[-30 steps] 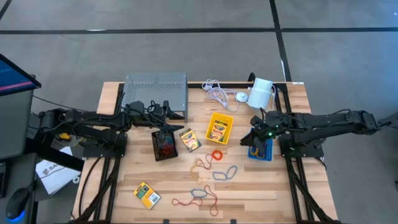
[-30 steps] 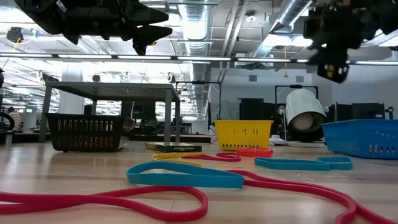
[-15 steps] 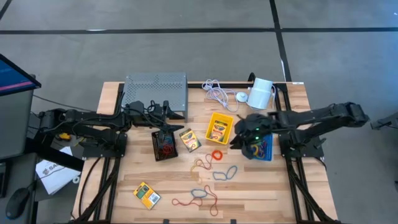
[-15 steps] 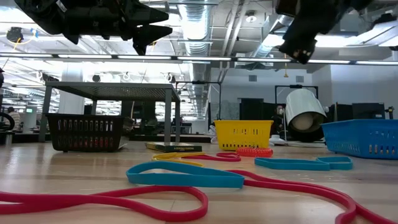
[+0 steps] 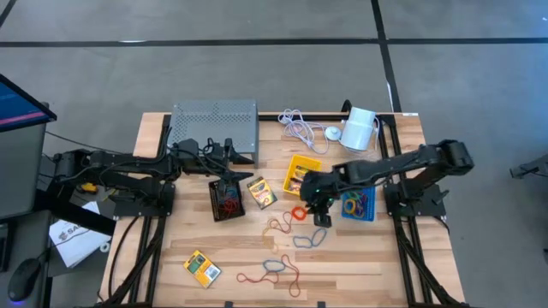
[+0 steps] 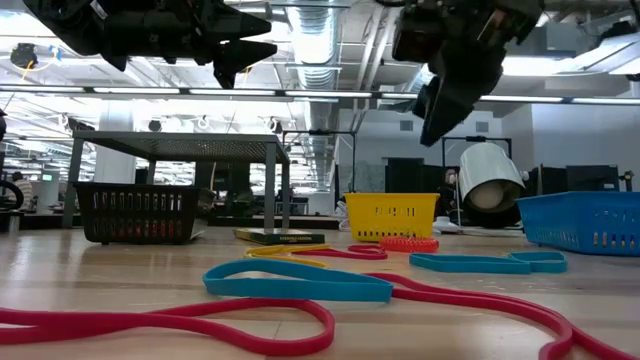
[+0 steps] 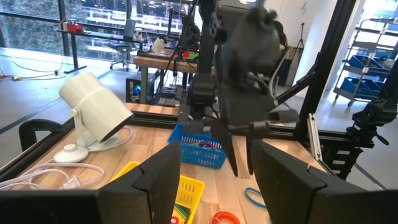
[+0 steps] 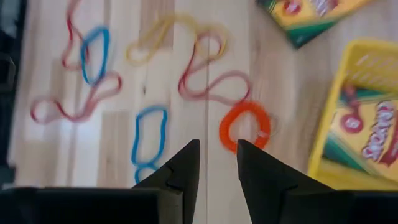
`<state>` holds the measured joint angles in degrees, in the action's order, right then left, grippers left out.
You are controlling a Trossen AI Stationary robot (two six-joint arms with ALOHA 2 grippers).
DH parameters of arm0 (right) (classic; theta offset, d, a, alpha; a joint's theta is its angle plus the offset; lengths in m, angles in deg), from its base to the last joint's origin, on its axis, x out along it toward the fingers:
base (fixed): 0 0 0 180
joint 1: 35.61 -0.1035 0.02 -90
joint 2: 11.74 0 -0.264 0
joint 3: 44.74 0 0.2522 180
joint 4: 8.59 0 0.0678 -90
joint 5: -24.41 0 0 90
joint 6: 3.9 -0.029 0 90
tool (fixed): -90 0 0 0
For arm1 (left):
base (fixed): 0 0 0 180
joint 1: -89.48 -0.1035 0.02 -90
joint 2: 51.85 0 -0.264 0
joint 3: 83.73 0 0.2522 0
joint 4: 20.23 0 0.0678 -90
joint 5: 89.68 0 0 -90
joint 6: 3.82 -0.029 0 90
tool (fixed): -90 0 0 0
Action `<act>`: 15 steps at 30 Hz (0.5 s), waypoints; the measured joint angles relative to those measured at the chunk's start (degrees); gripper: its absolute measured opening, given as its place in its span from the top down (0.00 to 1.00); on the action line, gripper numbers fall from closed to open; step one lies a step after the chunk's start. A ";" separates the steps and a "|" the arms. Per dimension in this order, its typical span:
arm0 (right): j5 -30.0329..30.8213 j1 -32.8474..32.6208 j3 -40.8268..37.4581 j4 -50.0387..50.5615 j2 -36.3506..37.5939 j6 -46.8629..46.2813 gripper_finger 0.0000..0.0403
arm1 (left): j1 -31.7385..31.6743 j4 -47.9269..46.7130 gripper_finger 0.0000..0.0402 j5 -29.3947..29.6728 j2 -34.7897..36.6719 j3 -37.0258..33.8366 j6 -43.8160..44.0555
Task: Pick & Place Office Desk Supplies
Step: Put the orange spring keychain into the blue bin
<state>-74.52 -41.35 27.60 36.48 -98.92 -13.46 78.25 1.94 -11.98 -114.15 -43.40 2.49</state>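
Right claw (image 5: 318, 210) open, raised; left claw (image 5: 229, 151) open.

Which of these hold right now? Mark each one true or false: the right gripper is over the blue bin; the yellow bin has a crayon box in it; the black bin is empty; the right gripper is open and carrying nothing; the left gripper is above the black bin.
1. The right gripper is over the blue bin. False: it hangs over the loose bands, by the orange band.
2. The yellow bin has a crayon box in it. True.
3. The black bin is empty. False: red bands lie in it.
4. The right gripper is open and carries nothing. True.
5. The left gripper is above the black bin. False: it waits beside the grey stand.
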 joint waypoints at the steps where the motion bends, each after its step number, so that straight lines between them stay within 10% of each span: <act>1: -0.02 -0.18 0.56 1.11 -1.28 0.66 0.75 | -0.01 0.03 0.53 0.00 0.00 0.00 0.00; 15: 0.05 -2.90 4.92 2.28 -16.61 5.66 0.75 | -0.01 -0.14 0.53 0.01 0.00 0.00 0.00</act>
<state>-74.47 -44.25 32.52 38.77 -115.53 -7.81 78.24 1.80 -11.97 -114.15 -43.40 2.49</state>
